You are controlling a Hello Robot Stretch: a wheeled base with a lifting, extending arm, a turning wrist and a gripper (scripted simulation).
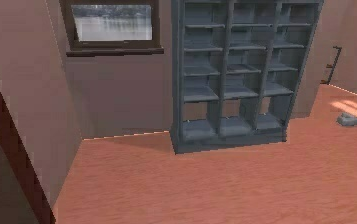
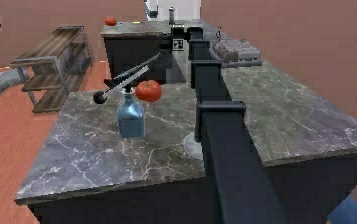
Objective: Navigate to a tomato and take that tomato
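A red tomato (image 2: 149, 91) shows above the grey marble island counter (image 2: 286, 115), just beside the top of a blue spray bottle (image 2: 132, 116). My arm (image 2: 221, 130) runs up across the counter from the bottom edge. The gripper (image 2: 104, 90) stretches its thin fingers leftward, and they cross just above and left of the tomato. I cannot tell whether it holds anything. A second small red round thing (image 2: 110, 21) lies on the farther dark counter (image 2: 136, 35).
A rack of grey dishes (image 2: 236, 48) stands at the island's far end. A wooden shelf unit (image 2: 56, 58) stands left on the wood floor. Ahead, a tall blue-grey bookshelf (image 1: 236, 70) stands against the wall next to a window (image 1: 111, 25), with open floor (image 1: 206, 185) before it.
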